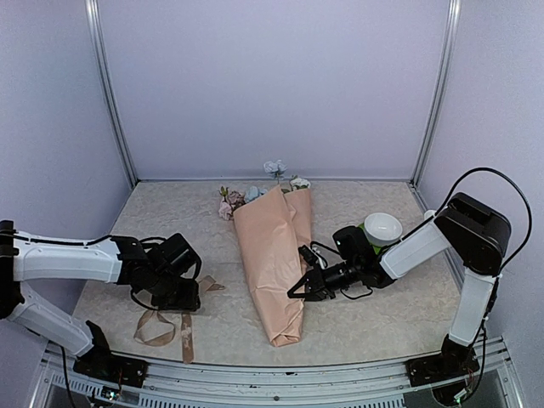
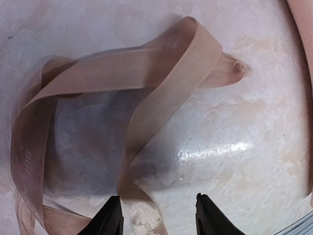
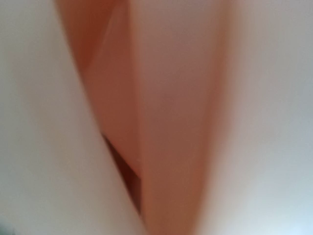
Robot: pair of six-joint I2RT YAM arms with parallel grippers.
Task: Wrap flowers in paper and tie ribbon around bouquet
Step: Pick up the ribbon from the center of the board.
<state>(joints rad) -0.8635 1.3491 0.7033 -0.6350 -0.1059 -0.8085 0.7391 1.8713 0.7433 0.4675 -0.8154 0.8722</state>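
The bouquet [image 1: 272,255] lies in the middle of the table, a peach paper [image 3: 166,122] cone with its narrow tail toward me. Pink, blue and white flowers [image 1: 253,195] show above its far rim. My right gripper [image 1: 294,292] is shut at the cone's right edge, pinching the paper. Blurred paper fills the right wrist view and hides the fingers. The beige ribbon [image 2: 146,73] lies in loose loops on the table at the front left [image 1: 161,327]. My left gripper [image 2: 159,216] hovers open just over it. One strand runs between the fingertips [image 2: 111,218], touching neither.
A white bowl [image 1: 382,228] sits on a green base behind my right forearm. The table's front edge [image 1: 255,367] runs just below the cone's tail and the ribbon. Pale walls enclose the table on three sides.
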